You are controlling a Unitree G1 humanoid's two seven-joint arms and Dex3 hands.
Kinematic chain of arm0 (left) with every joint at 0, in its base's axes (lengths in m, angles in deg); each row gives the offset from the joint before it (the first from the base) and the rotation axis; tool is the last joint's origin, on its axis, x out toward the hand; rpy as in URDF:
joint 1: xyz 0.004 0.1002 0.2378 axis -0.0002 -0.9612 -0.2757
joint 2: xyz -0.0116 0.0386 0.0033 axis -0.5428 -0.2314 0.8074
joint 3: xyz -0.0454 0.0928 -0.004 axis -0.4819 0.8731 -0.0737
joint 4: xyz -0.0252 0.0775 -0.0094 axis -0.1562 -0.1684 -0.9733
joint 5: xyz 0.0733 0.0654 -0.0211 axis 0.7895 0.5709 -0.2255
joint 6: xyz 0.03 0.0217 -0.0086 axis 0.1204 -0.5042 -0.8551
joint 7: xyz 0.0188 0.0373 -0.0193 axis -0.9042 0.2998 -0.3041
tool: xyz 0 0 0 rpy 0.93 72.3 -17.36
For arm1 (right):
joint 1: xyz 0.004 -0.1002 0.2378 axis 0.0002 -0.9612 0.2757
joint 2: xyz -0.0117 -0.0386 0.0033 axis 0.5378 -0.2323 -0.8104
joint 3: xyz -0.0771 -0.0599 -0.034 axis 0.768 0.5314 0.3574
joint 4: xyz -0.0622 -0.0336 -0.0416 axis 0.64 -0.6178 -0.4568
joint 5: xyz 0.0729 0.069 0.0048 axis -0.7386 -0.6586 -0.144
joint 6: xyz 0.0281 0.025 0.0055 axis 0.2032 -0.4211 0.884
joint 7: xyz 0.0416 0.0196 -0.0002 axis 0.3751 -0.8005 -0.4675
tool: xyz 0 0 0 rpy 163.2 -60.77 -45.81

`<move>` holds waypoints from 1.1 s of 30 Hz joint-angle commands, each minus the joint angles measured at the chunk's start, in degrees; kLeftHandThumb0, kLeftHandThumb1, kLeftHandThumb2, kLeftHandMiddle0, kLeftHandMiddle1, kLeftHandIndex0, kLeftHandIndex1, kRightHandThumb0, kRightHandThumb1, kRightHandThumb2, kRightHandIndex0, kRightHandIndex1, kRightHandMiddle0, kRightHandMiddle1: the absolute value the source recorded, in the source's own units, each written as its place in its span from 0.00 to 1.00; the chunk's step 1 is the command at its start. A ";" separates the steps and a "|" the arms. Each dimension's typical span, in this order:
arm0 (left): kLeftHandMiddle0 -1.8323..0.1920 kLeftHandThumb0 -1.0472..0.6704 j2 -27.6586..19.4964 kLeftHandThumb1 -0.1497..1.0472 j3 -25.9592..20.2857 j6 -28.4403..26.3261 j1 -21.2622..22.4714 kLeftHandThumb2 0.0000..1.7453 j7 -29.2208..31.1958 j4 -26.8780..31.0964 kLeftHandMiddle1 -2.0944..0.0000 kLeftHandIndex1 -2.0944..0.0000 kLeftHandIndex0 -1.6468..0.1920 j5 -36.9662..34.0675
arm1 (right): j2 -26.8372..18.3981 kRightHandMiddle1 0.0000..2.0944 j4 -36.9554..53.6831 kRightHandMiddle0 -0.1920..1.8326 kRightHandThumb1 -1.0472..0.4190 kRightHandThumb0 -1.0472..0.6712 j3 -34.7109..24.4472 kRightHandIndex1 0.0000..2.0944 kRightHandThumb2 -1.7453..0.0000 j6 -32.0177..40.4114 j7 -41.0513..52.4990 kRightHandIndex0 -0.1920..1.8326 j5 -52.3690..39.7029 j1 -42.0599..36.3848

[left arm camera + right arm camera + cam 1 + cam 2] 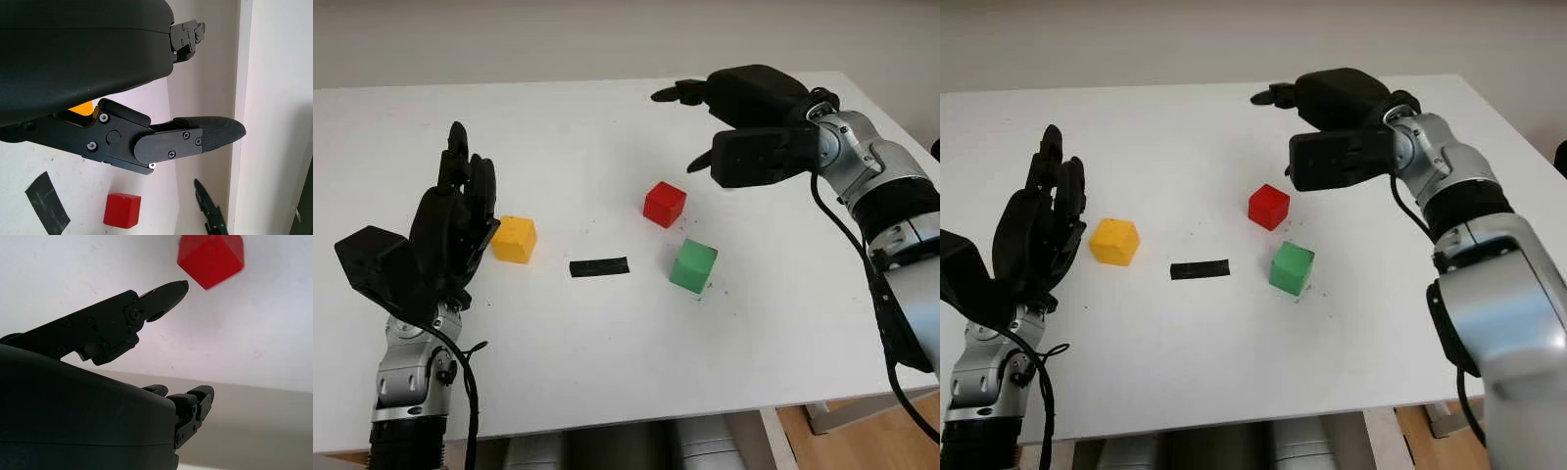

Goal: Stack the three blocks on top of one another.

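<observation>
Three blocks lie apart on the white table (607, 333). The yellow block (514, 239) is at the left, the red block (664, 204) near the middle, and the green block (693, 265) just in front of the red one. My left hand (460, 211) is open, raised beside the yellow block on its left. My right hand (705, 122) is open, hovering above the table behind and to the right of the red block (211, 257), holding nothing.
A short strip of black tape (599, 266) is stuck to the table between the yellow and green blocks. The table's right edge and front edge are near, with floor showing at the bottom right.
</observation>
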 commanded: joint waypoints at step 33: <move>1.00 0.21 0.24 1.00 0.70 -1.13 -0.94 0.32 -0.99 3.18 0.99 0.99 1.00 1.23 | 4.53 0.05 -5.63 0.31 0.14 0.38 12.60 0.04 0.97 -4.10 -16.75 0.31 10.34 -1.44</move>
